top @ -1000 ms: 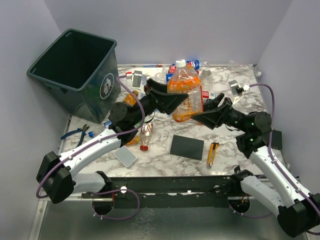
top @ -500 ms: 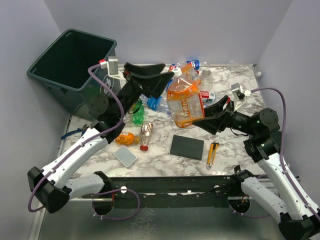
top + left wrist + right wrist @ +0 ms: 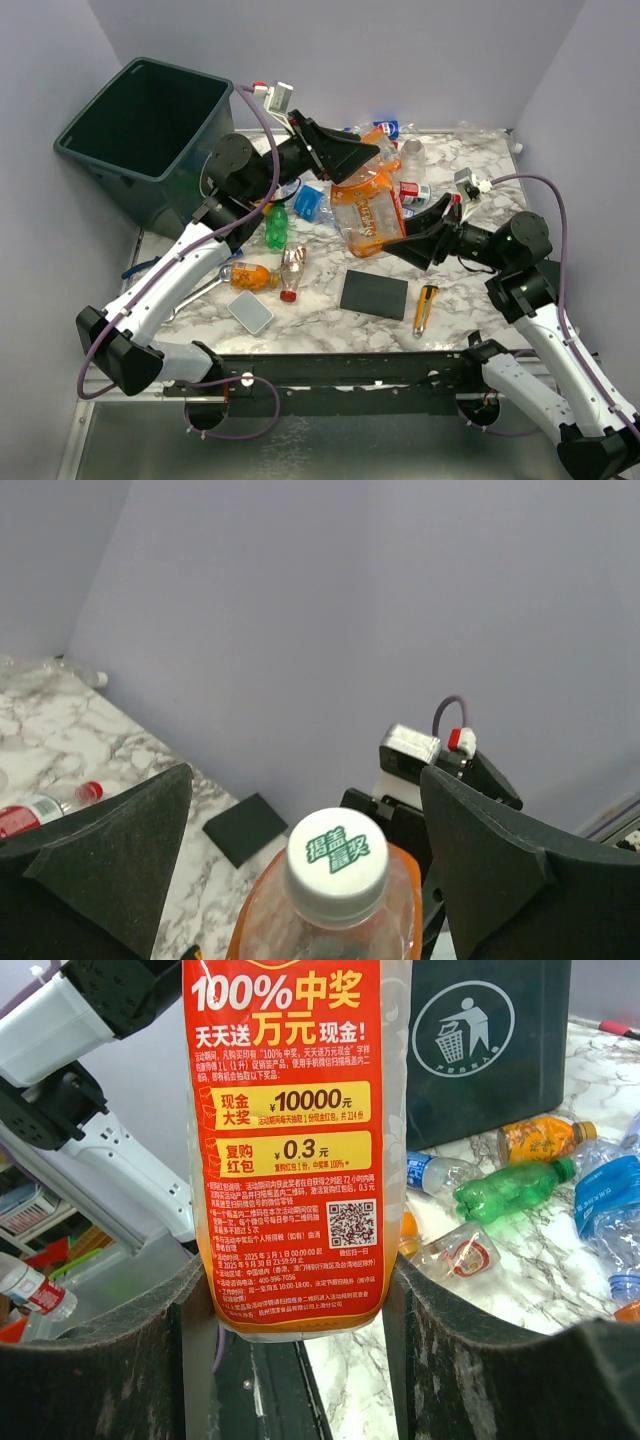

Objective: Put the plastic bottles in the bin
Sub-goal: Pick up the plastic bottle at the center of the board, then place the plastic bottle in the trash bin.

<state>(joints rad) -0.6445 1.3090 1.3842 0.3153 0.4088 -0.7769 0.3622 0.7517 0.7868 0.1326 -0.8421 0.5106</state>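
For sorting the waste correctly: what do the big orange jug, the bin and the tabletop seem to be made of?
Orange jug: thin clear plastic, glossy, orange-tinted; glints and creases show.
Bin: moulded plastic, dark grey-green, dull sheen.
Tabletop: white-grey marble veining, possibly only a printed laminate; cannot tell.

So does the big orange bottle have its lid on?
Lid on. A white cap with green writing sits on the neck of the orange bottle.
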